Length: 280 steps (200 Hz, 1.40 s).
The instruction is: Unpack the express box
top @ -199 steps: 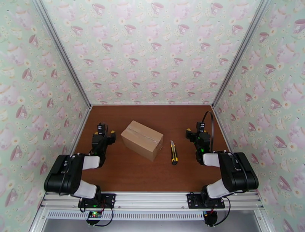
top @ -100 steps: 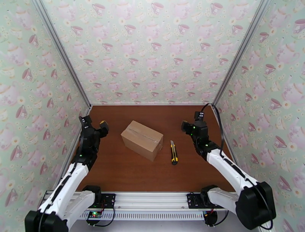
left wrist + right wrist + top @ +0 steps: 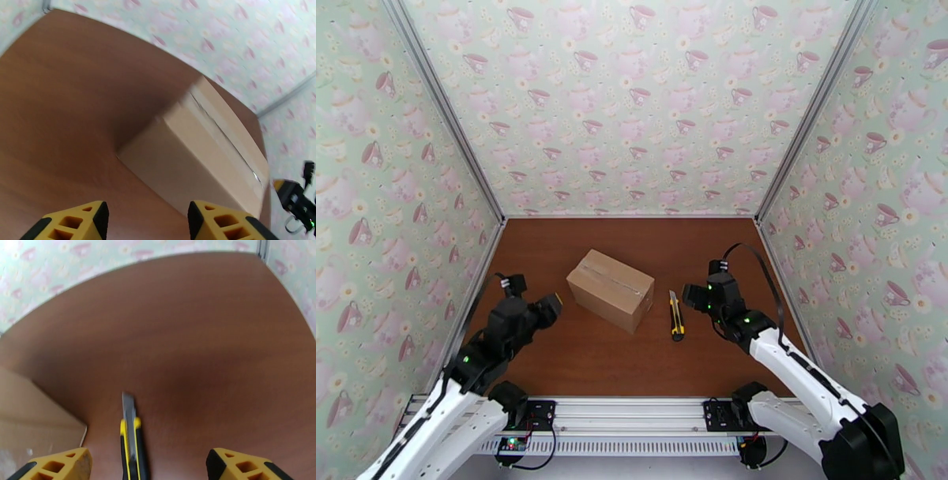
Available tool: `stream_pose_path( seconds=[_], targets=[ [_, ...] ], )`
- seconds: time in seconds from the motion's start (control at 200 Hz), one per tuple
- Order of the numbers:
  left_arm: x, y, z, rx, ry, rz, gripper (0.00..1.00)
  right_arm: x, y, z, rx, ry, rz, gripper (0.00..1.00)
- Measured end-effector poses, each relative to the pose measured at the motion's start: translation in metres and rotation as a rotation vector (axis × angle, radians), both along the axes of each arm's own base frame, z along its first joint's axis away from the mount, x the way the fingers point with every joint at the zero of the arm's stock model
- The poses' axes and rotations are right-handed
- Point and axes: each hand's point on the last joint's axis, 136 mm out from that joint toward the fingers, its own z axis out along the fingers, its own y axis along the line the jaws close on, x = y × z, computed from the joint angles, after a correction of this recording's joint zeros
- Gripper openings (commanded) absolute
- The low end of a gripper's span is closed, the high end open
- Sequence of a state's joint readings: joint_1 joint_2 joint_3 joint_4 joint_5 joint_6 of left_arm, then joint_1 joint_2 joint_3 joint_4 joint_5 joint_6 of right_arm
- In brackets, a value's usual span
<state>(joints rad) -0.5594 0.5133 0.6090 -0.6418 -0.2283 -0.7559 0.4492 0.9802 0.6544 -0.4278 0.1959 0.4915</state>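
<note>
The express box [image 3: 610, 289], a plain brown carton with a clear tape seam along its closed top, lies at an angle in the middle of the table. In the left wrist view the express box [image 3: 197, 154] sits just beyond my left gripper [image 3: 146, 223], whose yellow fingers [image 3: 71, 223] stand apart with nothing between them. From above, my left gripper [image 3: 547, 306] hovers near the carton's left end, apart from it. My right gripper [image 3: 693, 299] is open just right of the utility knife, above the table.
A yellow-and-black utility knife [image 3: 676, 316] lies right of the carton, its blade out; in the right wrist view the knife [image 3: 132, 441] runs between my spread fingers [image 3: 245, 467]. Patterned walls [image 3: 434, 205] close in the brown table [image 3: 632, 363] on three sides.
Both arms have unfolded from their tucked poses. My left gripper swung toward the box's left end and narrowed. My right gripper came down and leftward toward the knife.
</note>
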Motion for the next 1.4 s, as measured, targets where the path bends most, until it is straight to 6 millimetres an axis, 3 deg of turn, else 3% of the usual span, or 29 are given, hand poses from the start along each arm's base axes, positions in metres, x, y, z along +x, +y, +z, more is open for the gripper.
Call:
stream_pose_path(
  seconds=[0.185,0.466,0.606,0.756,0.962,1.402],
  targets=[
    [-0.022,-0.023,-0.025,-0.004,0.084,-0.105,0.55,-0.017,0.015,-0.015,0.003,0.075,0.035,0.82],
    [-0.013,-0.052,-0.054,0.081,0.176,-0.163,0.56,-0.038,0.036,-0.067,-0.051,0.247,0.073,0.81],
    [-0.005,-0.053,-0.054,0.103,0.167,-0.151,0.57,-0.045,0.042,-0.092,-0.091,0.324,0.081,0.78],
    [0.003,-0.051,-0.035,0.104,0.114,-0.121,0.59,-0.046,0.042,-0.108,-0.117,0.368,0.068,0.72],
    [0.007,-0.047,-0.03,0.113,0.09,-0.093,0.6,-0.044,0.042,-0.118,-0.15,0.398,0.061,0.7],
    [0.012,-0.039,-0.034,0.138,0.108,-0.055,0.61,-0.029,0.047,-0.117,-0.199,0.378,0.045,0.6]
  ],
)
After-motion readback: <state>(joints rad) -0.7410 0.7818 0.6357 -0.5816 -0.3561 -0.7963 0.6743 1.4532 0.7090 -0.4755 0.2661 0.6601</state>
